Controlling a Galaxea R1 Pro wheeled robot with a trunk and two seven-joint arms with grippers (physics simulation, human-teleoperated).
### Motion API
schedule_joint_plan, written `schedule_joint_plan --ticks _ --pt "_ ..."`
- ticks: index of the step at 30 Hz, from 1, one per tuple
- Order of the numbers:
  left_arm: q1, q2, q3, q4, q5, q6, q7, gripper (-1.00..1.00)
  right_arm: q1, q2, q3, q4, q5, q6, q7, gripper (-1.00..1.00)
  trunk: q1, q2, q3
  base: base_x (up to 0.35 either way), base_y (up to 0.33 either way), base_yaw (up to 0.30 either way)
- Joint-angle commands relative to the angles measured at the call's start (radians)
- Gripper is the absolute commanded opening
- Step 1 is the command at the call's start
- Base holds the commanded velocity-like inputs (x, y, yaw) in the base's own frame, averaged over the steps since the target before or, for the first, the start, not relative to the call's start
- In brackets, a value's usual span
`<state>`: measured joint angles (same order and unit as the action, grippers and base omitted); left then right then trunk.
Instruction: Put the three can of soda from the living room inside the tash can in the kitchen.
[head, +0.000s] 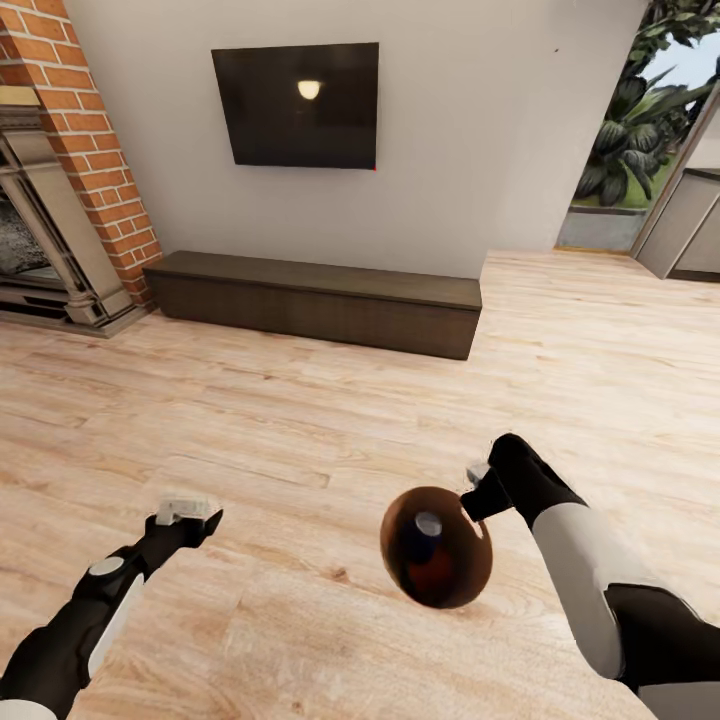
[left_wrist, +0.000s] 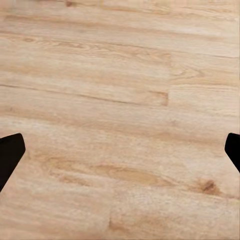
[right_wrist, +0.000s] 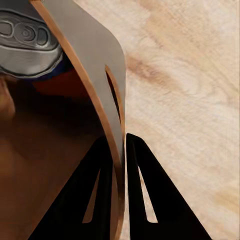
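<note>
Your bin (head: 437, 548) hangs in the air over the wood floor (head: 300, 420), low and right of centre in the head view, with its brown inside facing up toward the camera and its long axis close to upright, leaning a little. Inside it you can see a can (head: 428, 528) with a silver top on a dark blue body, standing roughly along the bin's axis, with orange-red showing beside it lower down; how many cans lie there cannot be told. Your right gripper (head: 478, 492) is clamped on the bin's rim at its far right side: in the right wrist view one dark finger (right_wrist: 92, 195) sits inside the wall (right_wrist: 92, 65) and the other outside, pressed against it. Your left gripper (head: 183, 508) hovers over bare planks well to the left of the bin, spread wide with nothing between the fingertips (left_wrist: 10, 152). Ahead, a long low dark cabinet (head: 315, 300) runs along the wall under a television (head: 297, 105), with a brick fireplace (head: 60, 180) at the far left. Open floor stretches around the bin, and a doorway (head: 640, 130) opens at the upper right beside a grey cabinet (head: 685, 225).
</note>
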<state>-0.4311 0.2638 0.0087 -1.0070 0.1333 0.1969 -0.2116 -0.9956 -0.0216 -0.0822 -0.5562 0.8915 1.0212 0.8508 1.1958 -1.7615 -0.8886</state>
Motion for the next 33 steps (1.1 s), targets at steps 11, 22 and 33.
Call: schedule_joint_plan --ticks 11,22,33 --pt "0.076 -0.031 -0.002 -0.005 0.002 -0.057 0.022 1.00 0.121 -0.003 -0.134 -0.098 -0.081 -0.066 0.027 -1.00 0.000 0.000 0.000 0.000 0.000 0.000" --pt "0.079 -0.039 -0.001 -0.001 0.003 -0.057 0.019 1.00 0.126 -0.004 -0.145 -0.099 -0.083 -0.078 0.031 -1.00 0.000 0.000 0.000 0.000 0.000 0.001" --pt "0.107 -0.041 -0.003 -0.003 0.004 -0.058 0.020 1.00 0.127 0.005 -0.142 -0.099 -0.085 -0.082 0.032 -1.00 0.000 0.000 0.000 0.000 0.000 0.186"
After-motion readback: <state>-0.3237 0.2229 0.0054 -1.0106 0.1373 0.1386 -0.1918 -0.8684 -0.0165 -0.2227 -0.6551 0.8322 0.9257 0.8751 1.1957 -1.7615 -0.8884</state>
